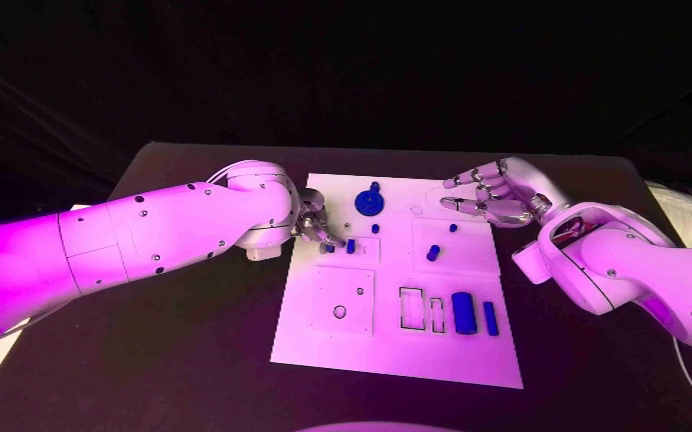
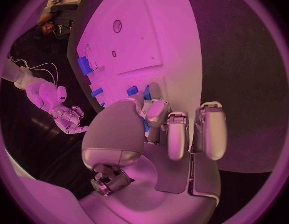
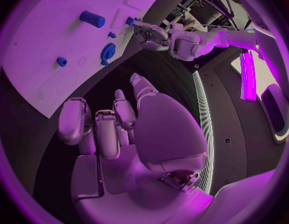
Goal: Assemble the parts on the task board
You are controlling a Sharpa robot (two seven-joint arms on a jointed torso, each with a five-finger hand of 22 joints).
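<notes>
The left hand [image 1: 315,224] is at the left edge of the board [image 1: 325,327], on its far half, and its fingers [image 2: 158,109] are closed around a small blue part [image 1: 349,246]; whether the part touches the surface of the board, the views do not let one tell. The left wrist view shows the same pinch, with the blue piece half hidden between the fingertips. The right hand [image 1: 493,192] hovers over the far right corner of the board, fingers apart and lightly curled, holding nothing. Other parts lie on the board: a round blue disc [image 1: 369,199] near the far edge, a small peg [image 1: 434,250] in the middle, and a thick bar [image 1: 463,312] with a thin bar [image 1: 490,318] beside it near the right edge, next to two empty rectangular slots [image 1: 413,307]. The step in hand seems to be the placing of the pinched part into a recess close to the left hand, probably the small square outline [image 1: 366,248] just beside it. The next move asks for a careful alignment of the part over its recess, then a straight push down, and only after this should the fingers let go. The right hand seems to wait, ready for a part on its side.
</notes>
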